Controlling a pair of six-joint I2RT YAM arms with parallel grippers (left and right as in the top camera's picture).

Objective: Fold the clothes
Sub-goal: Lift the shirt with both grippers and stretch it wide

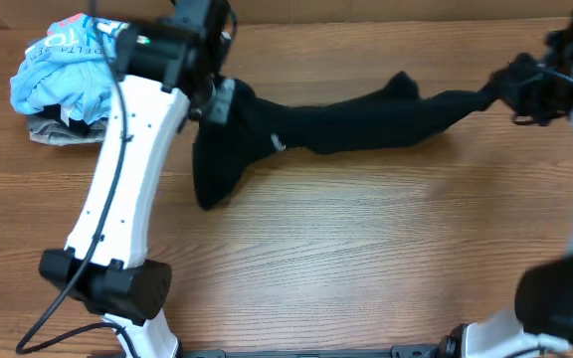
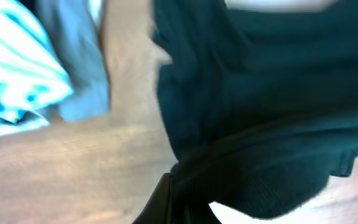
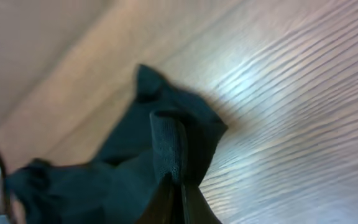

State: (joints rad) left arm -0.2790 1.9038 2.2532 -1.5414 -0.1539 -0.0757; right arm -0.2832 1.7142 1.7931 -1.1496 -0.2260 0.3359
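A dark garment point(image 1: 346, 124) stretches across the far part of the wooden table, hanging between my two grippers. My left gripper point(image 1: 212, 94) is shut on its left end, where the cloth droops down to the table point(image 1: 217, 179). My right gripper point(image 1: 500, 89) is shut on its right end. In the left wrist view the dark cloth point(image 2: 266, 106) fills much of the right half of the frame. In the right wrist view a fold of the cloth point(image 3: 166, 149) is pinched between the jaws point(image 3: 179, 193).
A light blue printed garment point(image 1: 63, 65) lies bunched over a grey one point(image 1: 58, 129) at the far left corner; both show in the left wrist view point(image 2: 17, 74). The wooden table point(image 1: 366, 249) runs toward the front.
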